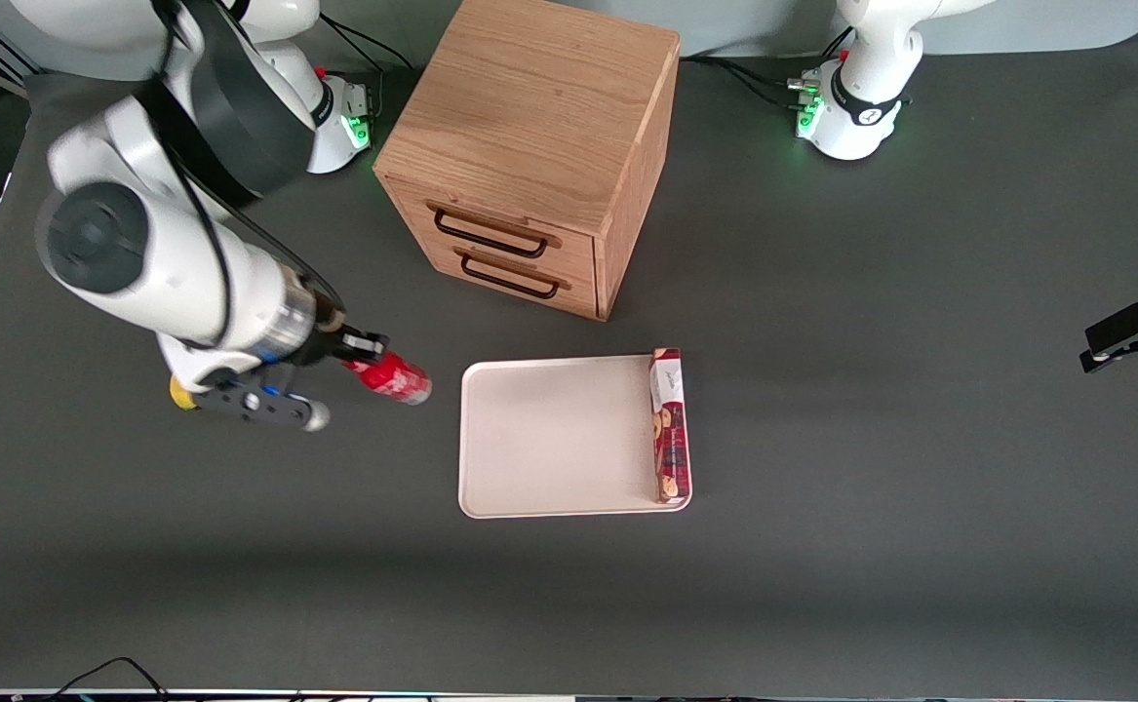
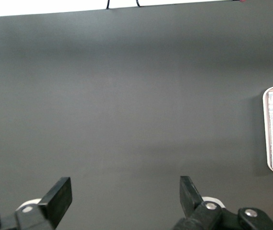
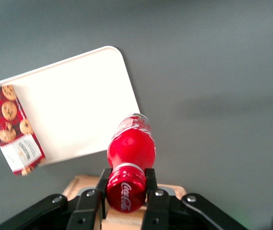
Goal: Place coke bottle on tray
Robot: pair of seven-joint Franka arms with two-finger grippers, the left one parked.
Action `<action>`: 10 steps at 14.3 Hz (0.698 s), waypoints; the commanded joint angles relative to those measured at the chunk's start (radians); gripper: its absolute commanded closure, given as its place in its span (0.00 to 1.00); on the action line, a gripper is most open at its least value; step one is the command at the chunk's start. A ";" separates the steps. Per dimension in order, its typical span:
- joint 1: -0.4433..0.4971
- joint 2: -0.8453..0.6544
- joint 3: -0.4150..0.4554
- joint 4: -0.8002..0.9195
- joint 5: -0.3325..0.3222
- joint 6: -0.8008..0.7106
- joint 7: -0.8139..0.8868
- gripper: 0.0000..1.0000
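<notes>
My right gripper [image 1: 366, 353] is shut on the cap end of the coke bottle [image 1: 393, 377], a small red bottle with a white script logo. It holds the bottle tilted above the table, beside the cream-white tray [image 1: 549, 439], toward the working arm's end. In the right wrist view both fingers [image 3: 152, 188] press on the red cap of the bottle [image 3: 131, 148], and the tray [image 3: 74, 110] lies below, partly hidden by the bottle.
A long red biscuit box [image 1: 667, 424] lies on the tray along its edge toward the parked arm; it also shows in the right wrist view [image 3: 11, 129]. A wooden drawer cabinet [image 1: 529, 156] stands farther from the front camera than the tray.
</notes>
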State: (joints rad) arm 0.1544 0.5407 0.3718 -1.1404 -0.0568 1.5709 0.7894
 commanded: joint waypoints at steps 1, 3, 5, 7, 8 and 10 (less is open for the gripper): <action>0.030 0.064 0.018 -0.062 -0.075 0.130 0.134 1.00; 0.030 0.079 0.045 -0.151 -0.081 0.242 0.180 1.00; 0.031 0.091 0.047 -0.209 -0.093 0.314 0.226 1.00; 0.031 0.093 0.047 -0.226 -0.107 0.324 0.229 1.00; 0.031 0.093 0.047 -0.242 -0.116 0.342 0.229 1.00; 0.031 0.100 0.047 -0.274 -0.147 0.398 0.273 1.00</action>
State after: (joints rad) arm 0.1949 0.6629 0.4062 -1.3651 -0.1628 1.9187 1.0005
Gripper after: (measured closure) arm 0.683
